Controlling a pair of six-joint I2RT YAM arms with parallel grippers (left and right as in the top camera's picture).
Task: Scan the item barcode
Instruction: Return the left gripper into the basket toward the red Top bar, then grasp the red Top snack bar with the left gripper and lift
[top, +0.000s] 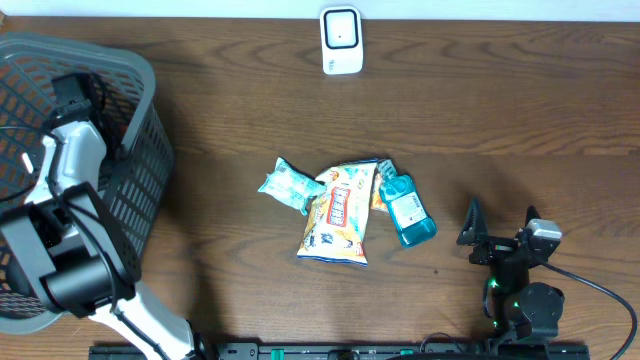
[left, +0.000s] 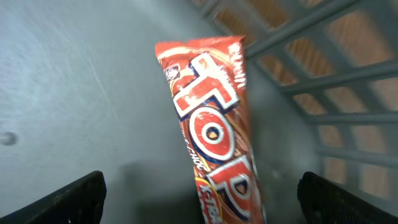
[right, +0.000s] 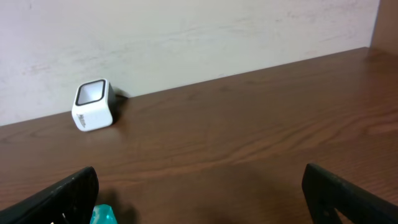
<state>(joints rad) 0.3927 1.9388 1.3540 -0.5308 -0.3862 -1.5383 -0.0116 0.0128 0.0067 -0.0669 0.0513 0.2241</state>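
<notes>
Left wrist view is showing the left gripper (left: 199, 186), fingers spread wide, hanging inside the basket (left: 348, 81) straight over the red snack bar (left: 208, 124), whose long axis is running across the line between the fingers, while the right gripper (right: 200, 171), also spread, is sitting well apart, facing the scanner (right: 93, 104).

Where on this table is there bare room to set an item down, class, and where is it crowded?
Bare wood lies between the scanner and the snack bag, between the basket and the teal packet, and over the back right, beyond the blue bottle. Crowded: the centre, where these items lie bunched together, and the basket, filled by the left arm.
</notes>
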